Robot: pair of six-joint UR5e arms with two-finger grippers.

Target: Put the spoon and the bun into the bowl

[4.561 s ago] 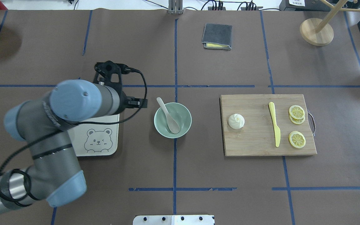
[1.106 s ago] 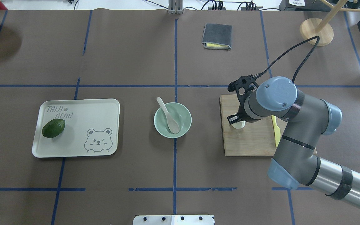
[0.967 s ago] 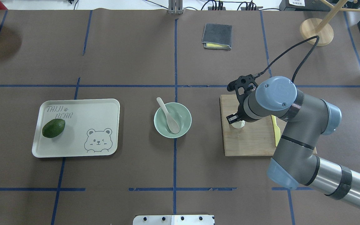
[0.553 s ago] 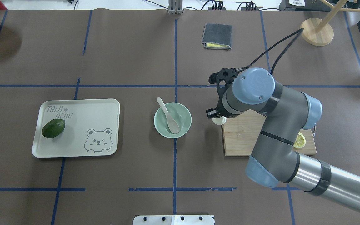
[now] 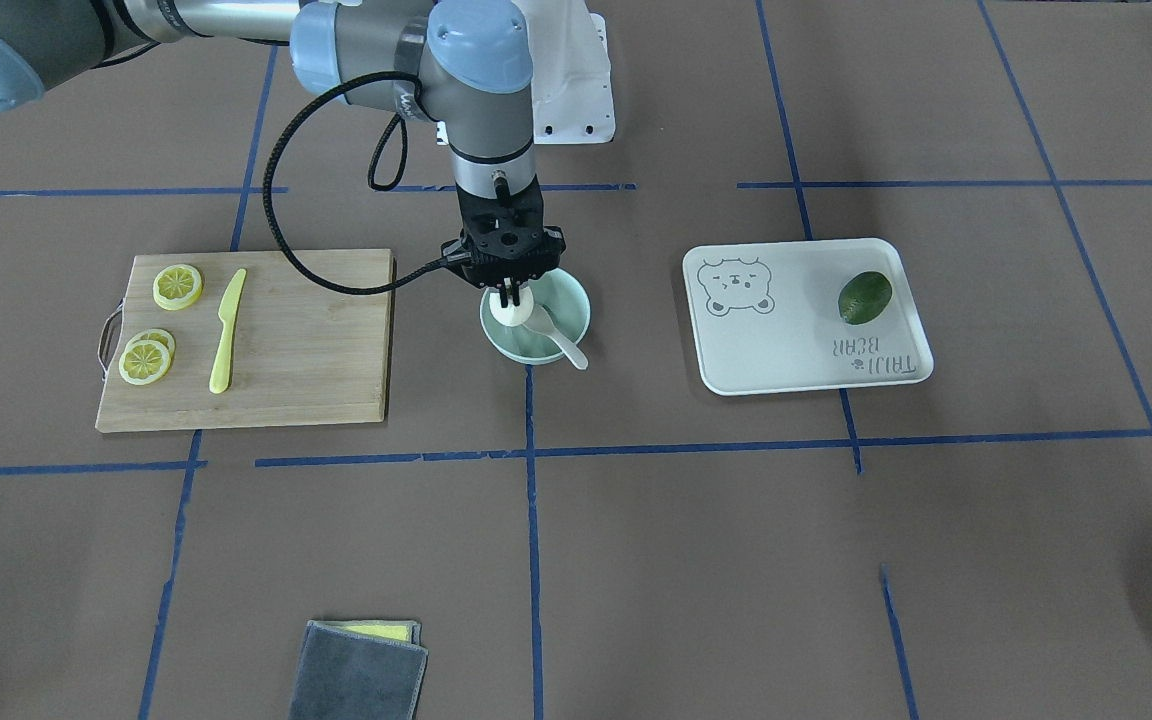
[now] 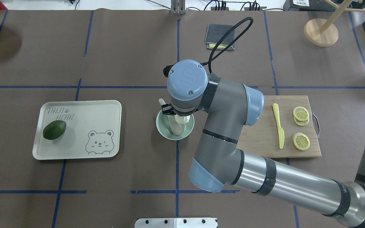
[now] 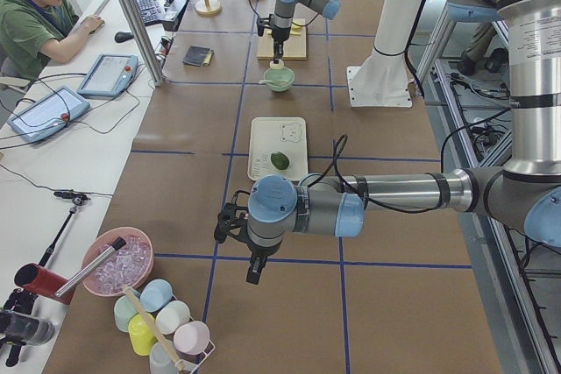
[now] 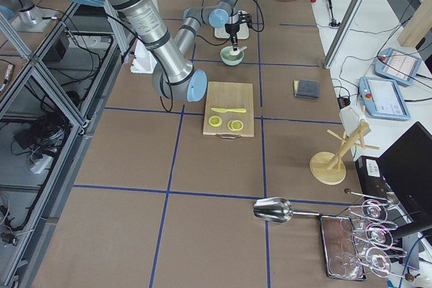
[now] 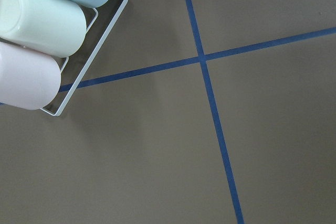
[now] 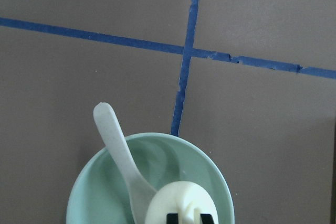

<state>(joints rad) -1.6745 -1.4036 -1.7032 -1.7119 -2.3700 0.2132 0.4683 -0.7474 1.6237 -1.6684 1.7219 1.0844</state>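
Note:
The pale mint-green bowl [image 5: 568,322] stands at the table's middle; it also shows in the overhead view [image 6: 161,127] and the right wrist view [image 10: 212,167]. The off-white spoon [image 5: 568,350] lies in it, handle over the rim [image 6: 161,102] [image 10: 117,139]. My right gripper [image 5: 513,297] is directly above the bowl, shut on the white bun [image 5: 514,313] [image 6: 182,119] [image 10: 178,200], which is low over the scoop end of the spoon. My left gripper [image 7: 254,271] shows only in the exterior left view, over bare table far from the bowl; I cannot tell whether it is open.
A wooden cutting board [image 6: 258,139] right of the bowl holds a yellow knife [image 6: 278,126] and lemon slices [image 6: 301,141]. A bear tray [image 6: 84,110] with an avocado [image 6: 54,129] lies left. A grey cloth [image 6: 220,36] lies at the back. Cups in a rack [image 9: 47,35] lie by the left gripper.
My right arm has lifted the bun off the cutting board and carried it left to above the bowl. The left arm left the overhead view earlier.

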